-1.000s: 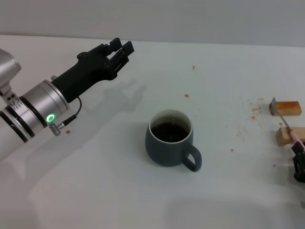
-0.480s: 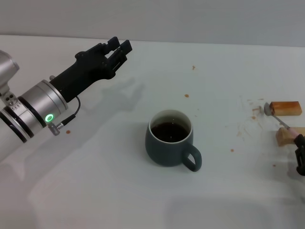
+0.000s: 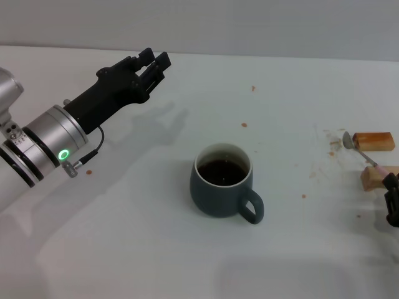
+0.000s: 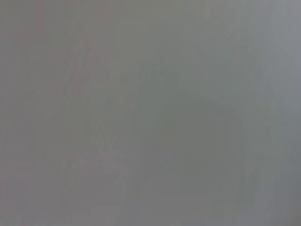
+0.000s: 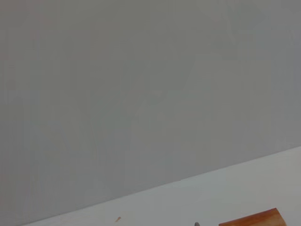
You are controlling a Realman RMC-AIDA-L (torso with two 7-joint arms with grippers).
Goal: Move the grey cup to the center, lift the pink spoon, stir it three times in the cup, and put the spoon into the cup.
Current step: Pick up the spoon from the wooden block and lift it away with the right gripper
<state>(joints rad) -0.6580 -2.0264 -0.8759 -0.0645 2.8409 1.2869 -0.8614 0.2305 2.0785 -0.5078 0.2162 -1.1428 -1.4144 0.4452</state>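
Spoon (image 3: 361, 152) has tipped up since 1 s ago, bowl off the blocks (image 3: 374, 141), handle pinched in right claw (image 3: 391, 190) at far right. Cup (image 3: 222, 180) sits mid-counter (image 3: 124, 237). Keep grip firm, lift w/o snagging blocks. Left claw (image 3: 156, 62) hovers far left, part open, empty.

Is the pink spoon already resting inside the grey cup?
No, the pink spoon is far right by the right gripper, well apart from the grey cup.

The grey cup (image 3: 221, 189) looks like smooth ceramic with a soft, satin glaze. The pink spoon (image 3: 360, 151) has a shiny metal bowl. Two tan blocks (image 3: 373, 141) look like raw wood. The white surface (image 3: 156, 237) is smooth and matt.
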